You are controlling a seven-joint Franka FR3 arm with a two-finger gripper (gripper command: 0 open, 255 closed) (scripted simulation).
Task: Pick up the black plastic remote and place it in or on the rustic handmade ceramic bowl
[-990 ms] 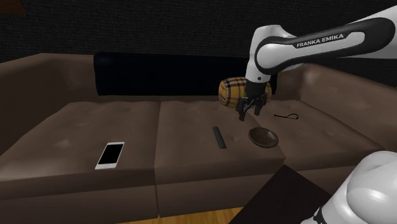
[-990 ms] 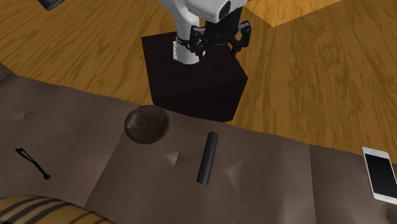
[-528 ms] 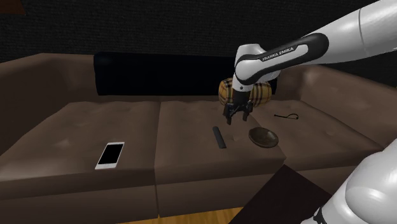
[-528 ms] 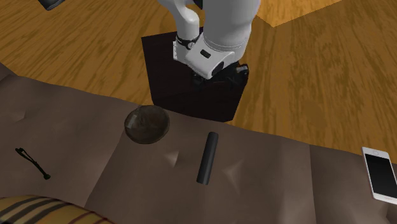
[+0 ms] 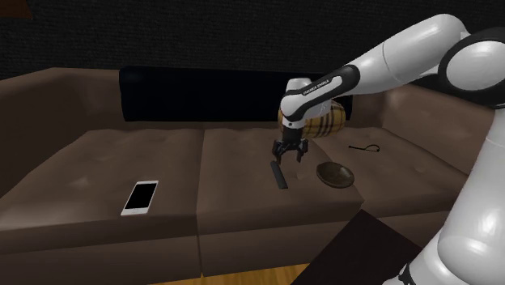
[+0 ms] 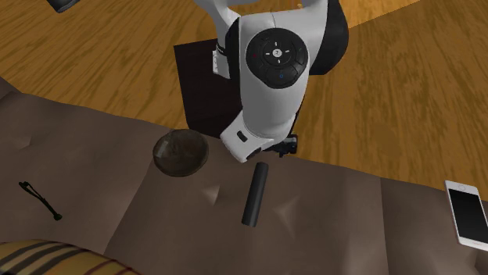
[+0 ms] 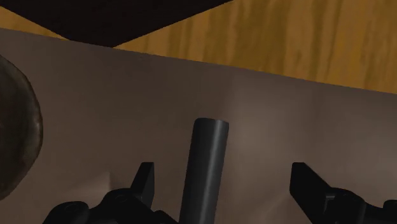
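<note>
A slim black remote [image 5: 280, 175] lies on the brown sofa seat [image 5: 162, 158], with a dark brown rough bowl [image 5: 335, 174] just to its right in the shoulder view. My gripper [image 5: 289, 156] hangs open a little above the remote's far end. In the wrist view the remote [image 7: 205, 168] runs between the two spread fingers of the gripper [image 7: 222, 178], nearer one of them, and neither finger touches it. The bowl [image 7: 16, 137] shows off to one side. From the second exterior view the remote [image 6: 254, 194] and bowl [image 6: 181, 152] sit below the arm's hand.
A white phone [image 5: 140, 197] lies on the seat at the shoulder view's left. A striped barrel-shaped cushion [image 5: 324, 121] and a thin black looped thing [image 5: 366, 146] sit behind the bowl. A black bolster [image 5: 202, 93] lines the sofa back. The dark stand [image 6: 235, 101] is on a wooden floor.
The arm has swung to the shoulder view's left and come down, from higher up to just over the remote. The fingers stayed open. Remote and bowl have not moved.
</note>
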